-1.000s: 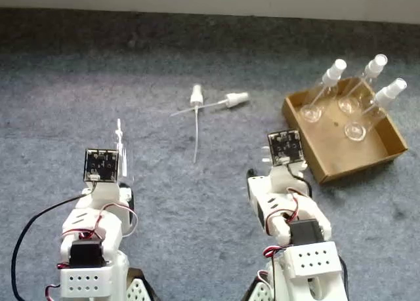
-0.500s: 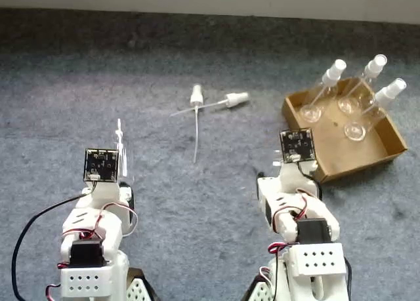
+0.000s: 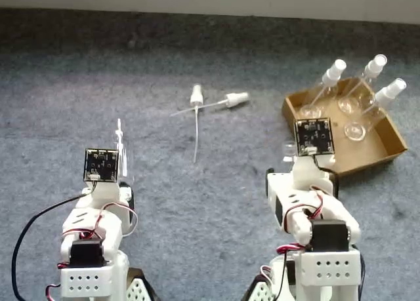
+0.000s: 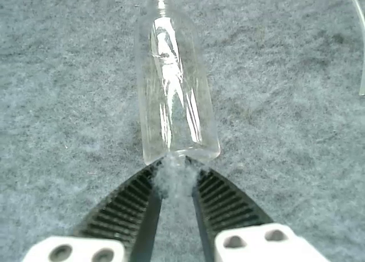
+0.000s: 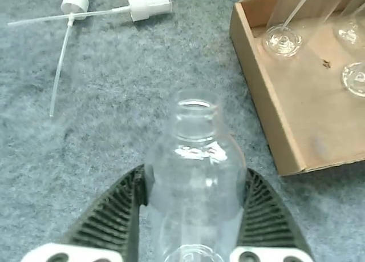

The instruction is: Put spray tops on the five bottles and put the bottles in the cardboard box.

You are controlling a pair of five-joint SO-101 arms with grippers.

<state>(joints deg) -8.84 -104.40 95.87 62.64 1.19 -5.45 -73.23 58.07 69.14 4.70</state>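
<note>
My right gripper (image 5: 194,185) clamps an uncapped bottle (image 5: 195,153) by its body, leaving the neck free for a top, just beside the cardboard box (image 5: 262,96). Well apart from the box, my left gripper (image 4: 177,179) is shut on nothing, just short of a second bottle (image 4: 174,85). Two spray tops (image 3: 197,94) lie loose, near the box; three capped bottles (image 3: 326,84) already sit inside it.

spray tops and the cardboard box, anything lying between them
Nothing; between the spray tops and the cardboard box is bare carpet, as the high view shows.
</note>
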